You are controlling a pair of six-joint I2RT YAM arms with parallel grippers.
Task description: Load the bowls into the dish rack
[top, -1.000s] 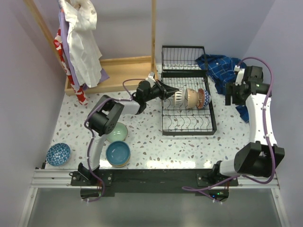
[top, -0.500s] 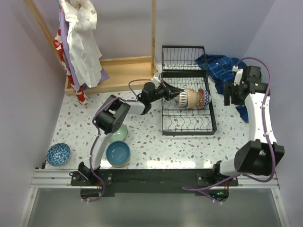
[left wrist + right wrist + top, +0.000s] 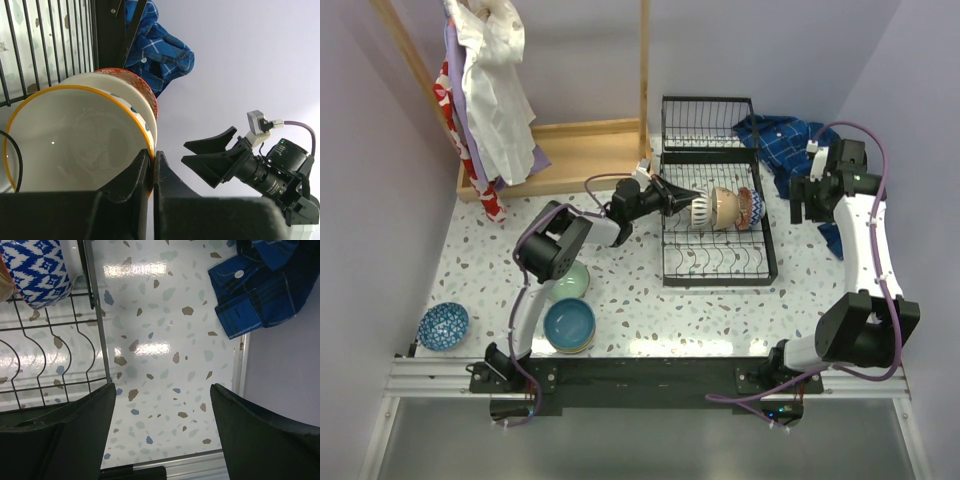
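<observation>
The black wire dish rack (image 3: 715, 262) holds three bowls on edge in a row. My left gripper (image 3: 678, 196) reaches in from the left and is shut on the rim of the yellow-rimmed white bowl (image 3: 698, 208). In the left wrist view the jaws (image 3: 152, 159) pinch that rim (image 3: 75, 140), with a red-orange rimmed bowl (image 3: 127, 75) behind it. A beige bowl (image 3: 723, 207) and a patterned bowl (image 3: 748, 207) stand further right. On the table lie a pale green bowl (image 3: 568, 280), a teal bowl (image 3: 569, 325) and a dark blue speckled bowl (image 3: 443, 326). My right gripper (image 3: 812, 208) is open and empty beside the rack (image 3: 95, 315).
A blue plaid cloth (image 3: 785, 140) lies behind and right of the rack, also in the right wrist view (image 3: 255, 290). A wooden clothes stand (image 3: 560, 150) with hanging garments stands at the back left. The rack's hinged end panel (image 3: 707, 120) stands upright behind.
My left gripper pushed right into the rack with the bowl, then drew back slightly left. My right gripper stayed almost still.
</observation>
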